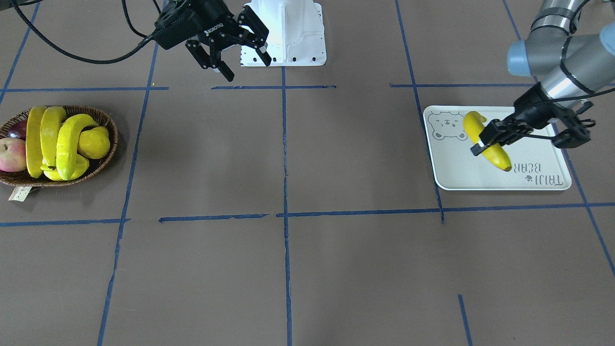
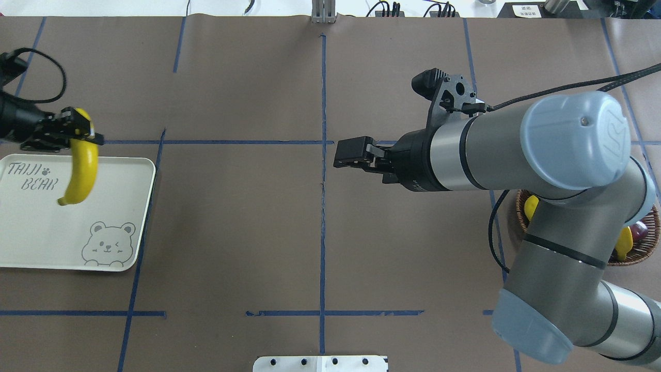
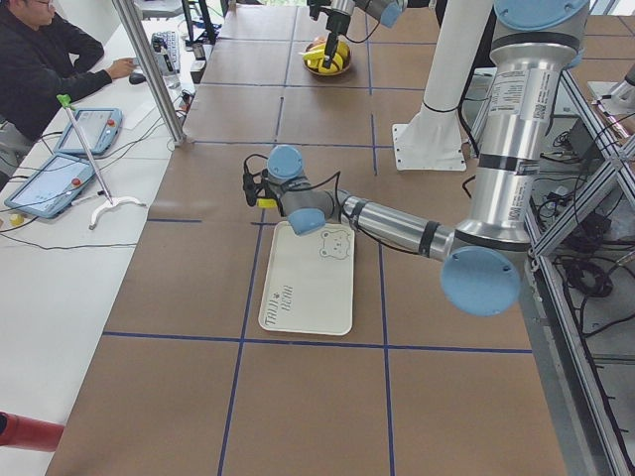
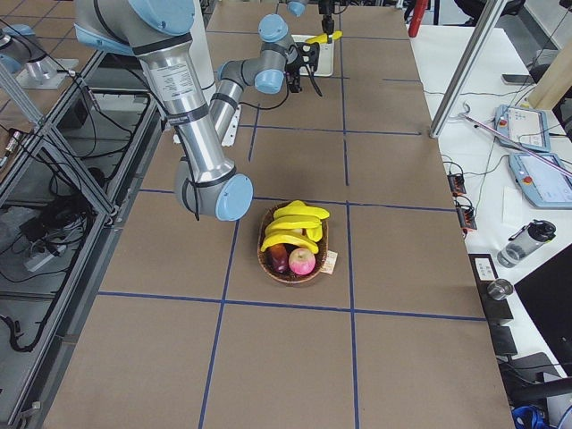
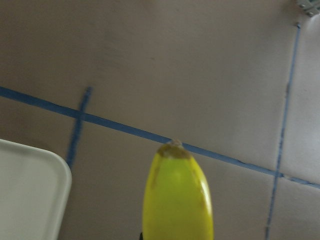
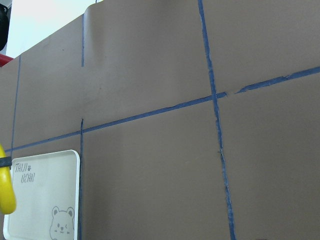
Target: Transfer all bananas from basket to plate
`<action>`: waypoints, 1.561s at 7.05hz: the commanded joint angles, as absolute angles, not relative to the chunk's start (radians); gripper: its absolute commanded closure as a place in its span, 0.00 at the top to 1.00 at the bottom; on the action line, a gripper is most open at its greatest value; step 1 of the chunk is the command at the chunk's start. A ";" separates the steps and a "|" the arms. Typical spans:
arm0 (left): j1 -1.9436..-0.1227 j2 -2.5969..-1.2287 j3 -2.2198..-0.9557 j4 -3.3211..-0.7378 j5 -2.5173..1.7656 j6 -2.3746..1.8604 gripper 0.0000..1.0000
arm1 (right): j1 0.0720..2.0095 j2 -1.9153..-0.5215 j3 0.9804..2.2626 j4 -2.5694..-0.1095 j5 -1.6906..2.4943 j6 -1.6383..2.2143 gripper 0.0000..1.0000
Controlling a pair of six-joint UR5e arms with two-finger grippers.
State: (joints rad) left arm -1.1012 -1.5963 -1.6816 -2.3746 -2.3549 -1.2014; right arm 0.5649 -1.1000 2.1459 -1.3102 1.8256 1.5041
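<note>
Brown tabletop (image 1: 288, 144), frame right: left tool (image 1: 484, 139) clamped on a banana (image 1: 497, 158) that may bounce off the plate (image 1: 456, 168) if released high; right tool (image 1: 246, 67) is spread apart.

Brown table (image 1: 216, 154) gridded with blue tape (image 1: 285, 144).

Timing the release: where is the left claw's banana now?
Front-facing view, right side: the banana hangs in the left claw over the plate, between its bear drawing and lettering, on the robot's left.
</note>
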 commanded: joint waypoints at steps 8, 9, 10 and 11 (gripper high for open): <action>-1.093 -1.528 -1.526 -2.192 -2.191 -0.859 0.00 | 0.571 -1.101 2.138 -1.324 1.822 1.502 1.00; -1.062 -1.528 -1.525 -2.194 -2.191 -0.861 0.00 | 0.572 -1.101 2.140 -1.324 1.824 1.502 1.00; -1.057 -1.526 -1.519 -2.194 -2.189 -0.861 0.09 | 0.572 -1.101 2.138 -1.324 1.822 1.502 1.00; -1.055 -1.525 -1.516 -2.198 -2.183 -0.847 0.99 | 0.572 -1.101 2.138 -1.324 1.822 1.502 1.00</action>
